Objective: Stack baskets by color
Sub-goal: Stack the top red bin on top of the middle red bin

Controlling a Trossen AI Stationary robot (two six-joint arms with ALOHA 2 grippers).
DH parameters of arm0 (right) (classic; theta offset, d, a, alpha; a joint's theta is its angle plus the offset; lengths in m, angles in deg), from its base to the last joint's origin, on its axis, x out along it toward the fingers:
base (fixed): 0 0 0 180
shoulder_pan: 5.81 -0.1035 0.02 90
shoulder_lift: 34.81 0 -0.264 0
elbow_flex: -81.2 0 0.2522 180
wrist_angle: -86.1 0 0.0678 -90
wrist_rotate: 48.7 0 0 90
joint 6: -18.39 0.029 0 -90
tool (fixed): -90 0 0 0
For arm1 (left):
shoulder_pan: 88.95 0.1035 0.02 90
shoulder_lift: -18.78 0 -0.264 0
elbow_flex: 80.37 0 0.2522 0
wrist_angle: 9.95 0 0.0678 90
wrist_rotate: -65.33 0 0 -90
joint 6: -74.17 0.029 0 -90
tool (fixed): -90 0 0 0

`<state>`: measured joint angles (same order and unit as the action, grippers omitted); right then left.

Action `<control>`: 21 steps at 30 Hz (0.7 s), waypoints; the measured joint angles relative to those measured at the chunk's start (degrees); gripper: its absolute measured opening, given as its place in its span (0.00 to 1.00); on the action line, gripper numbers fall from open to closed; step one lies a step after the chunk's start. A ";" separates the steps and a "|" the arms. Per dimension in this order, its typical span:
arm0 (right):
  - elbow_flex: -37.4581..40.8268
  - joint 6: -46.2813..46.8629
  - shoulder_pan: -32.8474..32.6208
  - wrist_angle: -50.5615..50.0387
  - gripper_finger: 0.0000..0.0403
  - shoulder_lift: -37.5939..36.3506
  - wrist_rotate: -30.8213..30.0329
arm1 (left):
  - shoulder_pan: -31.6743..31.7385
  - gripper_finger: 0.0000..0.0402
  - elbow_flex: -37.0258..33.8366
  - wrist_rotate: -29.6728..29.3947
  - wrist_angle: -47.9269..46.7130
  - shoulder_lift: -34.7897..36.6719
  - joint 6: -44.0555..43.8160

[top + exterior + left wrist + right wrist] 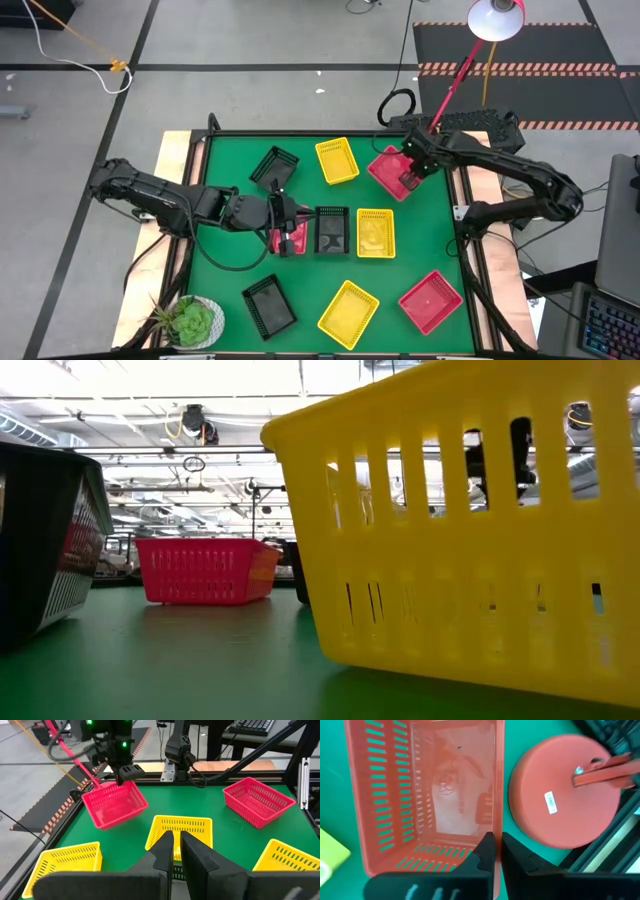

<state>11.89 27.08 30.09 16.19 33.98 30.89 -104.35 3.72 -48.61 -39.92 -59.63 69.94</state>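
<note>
Baskets lie scattered on the green table; 1 red basket is pinched by its wall in the right gripper, tilted at the far-right corner, while the left gripper is shut and empty above another red basket mid-table

Bright, even light throughout; only the nearest things go soft.

In the low view, ceiling lights blow out white across the top of the frame, and the yellow basket filling the right side is blurred. The green table shows only faint shadows. The right wrist view looks washed and slightly hazy.
</note>
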 joint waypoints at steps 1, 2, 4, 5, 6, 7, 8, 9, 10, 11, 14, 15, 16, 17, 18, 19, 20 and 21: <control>-0.60 0.00 0.00 -0.28 0.01 -0.18 0.00 | 0.00 0.09 0.00 0.00 0.00 0.00 -0.01; -1.22 0.02 0.00 -0.60 0.01 -0.33 0.00 | 0.00 0.09 0.00 0.00 0.00 0.01 0.00; -2.33 0.04 0.00 -1.08 0.01 -0.66 0.01 | 0.00 0.09 0.00 0.00 0.00 -0.01 -0.02; -2.86 0.04 -0.02 -1.27 0.01 -0.82 0.03 | 0.00 0.09 0.00 0.00 0.00 -0.01 -0.02; -3.32 0.06 -0.06 -1.44 0.01 -0.96 0.08 | 0.00 0.09 0.00 0.00 0.00 -0.01 -0.02; -3.71 0.15 -0.23 -1.63 0.01 -1.09 0.12 | 0.00 0.09 0.00 0.00 0.00 0.00 -0.02; -4.10 0.28 -0.49 -1.90 0.01 -1.24 0.11 | -0.02 0.09 0.00 0.00 0.00 -0.01 -0.02; -4.45 0.48 -0.86 -2.17 0.01 -1.42 0.11 | 0.00 0.09 0.00 0.00 0.00 0.00 0.00; -4.84 0.59 -1.34 -2.60 0.01 -1.61 0.31 | 0.00 0.09 0.00 0.00 0.00 -0.01 0.17; -5.21 0.89 -1.88 -2.76 0.01 -1.91 1.14 | 0.00 0.09 0.00 0.00 0.00 -0.01 0.68; -6.36 1.51 -3.73 -2.64 0.01 -2.82 3.51 | 0.00 0.09 0.00 -0.15 0.20 -0.01 2.12; -6.82 1.95 -4.49 -2.67 0.01 -3.07 3.98 | -0.01 0.09 0.01 -0.30 0.47 -0.01 2.63; -7.15 2.38 -5.21 -2.59 0.01 -3.39 4.58 | 0.00 0.09 0.00 -0.61 0.71 0.00 2.80; -7.51 2.65 -6.01 -2.71 0.01 -3.65 4.70 | -0.01 0.09 0.00 -1.10 0.90 0.00 2.94; -7.87 2.91 -6.83 -2.79 0.01 -3.92 4.72 | -0.02 0.09 0.00 -1.76 1.05 -0.01 3.16; -8.13 3.48 -7.69 -2.78 0.01 -4.21 4.72 | -0.02 0.09 0.00 -2.24 1.09 0.01 3.73; -8.40 4.08 -8.51 -2.83 0.01 -4.45 4.74 | -0.02 0.09 0.00 -2.58 1.11 -0.01 4.48; -8.70 4.58 -9.30 -2.86 0.01 -4.64 4.75 | -0.01 0.09 0.00 -2.62 1.08 0.01 5.34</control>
<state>3.19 31.66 20.79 13.33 29.34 35.64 -104.35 3.72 -51.23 -38.84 -59.62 75.29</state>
